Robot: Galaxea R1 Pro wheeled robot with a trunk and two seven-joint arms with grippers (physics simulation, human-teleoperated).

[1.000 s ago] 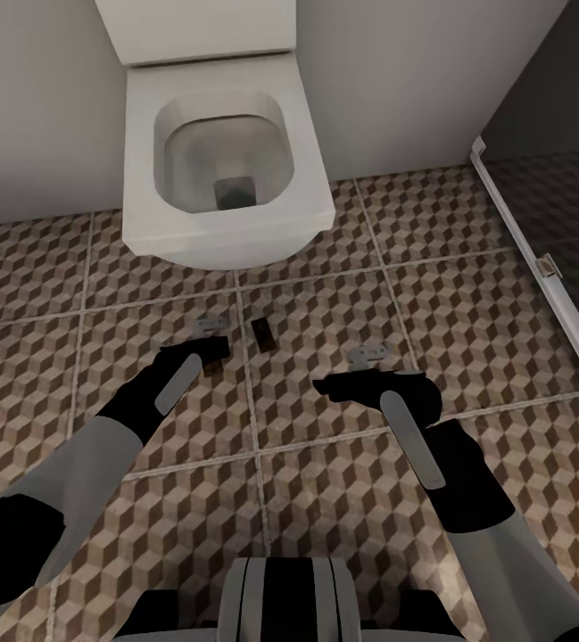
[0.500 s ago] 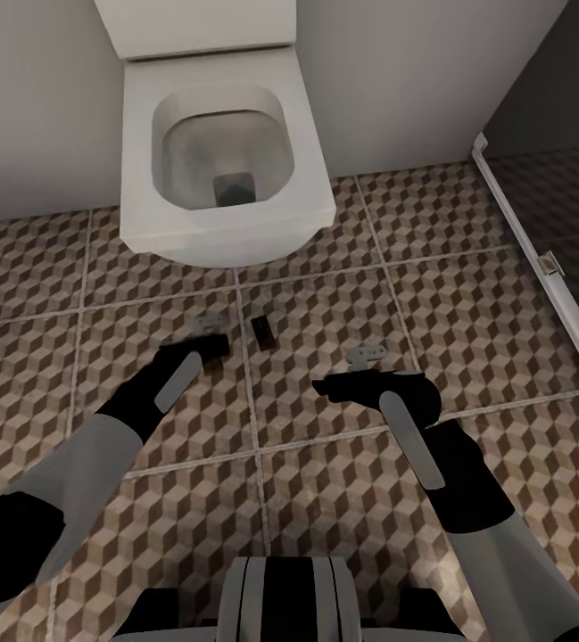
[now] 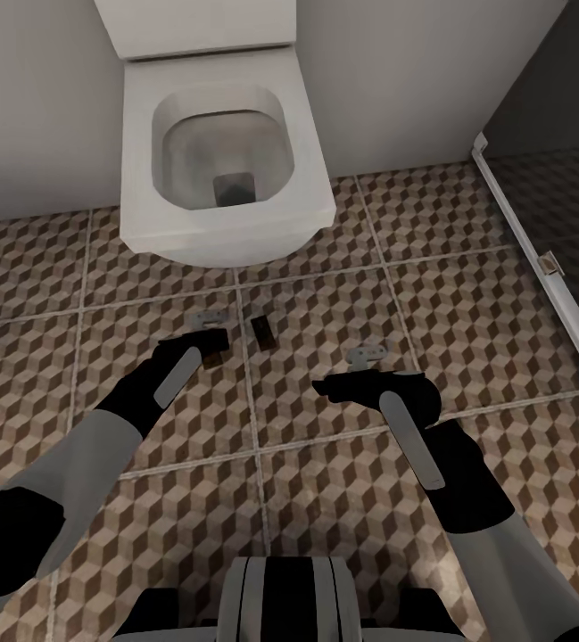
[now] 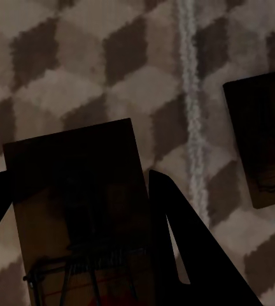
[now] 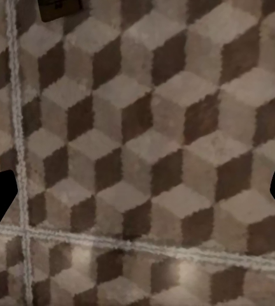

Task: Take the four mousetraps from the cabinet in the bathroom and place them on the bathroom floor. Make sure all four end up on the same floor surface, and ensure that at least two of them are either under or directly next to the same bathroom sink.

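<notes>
In the left wrist view a mousetrap, a dark tan board with wire parts, sits between the two black fingers of my left gripper, which touch its long sides. From the head camera that left gripper is low over the bathroom floor, with the mousetrap just under its tip. A second mousetrap lies flat on the tiles beside it, also seen as mousetrap and mousetrap. My right gripper hovers open over bare tiles, as does right gripper. The cabinet and sink are out of view.
A white toilet stands against the wall straight ahead, its bowl overhanging the tiles just beyond the traps. The dark glass shower enclosure with a white frame runs along the right. Patterned floor spreads left and right of the arms.
The left forearm has shifted slightly outward and its gripper has edged toward the toilet, so the trap shows more under the tip. The right arm and the floor trap have not moved.
</notes>
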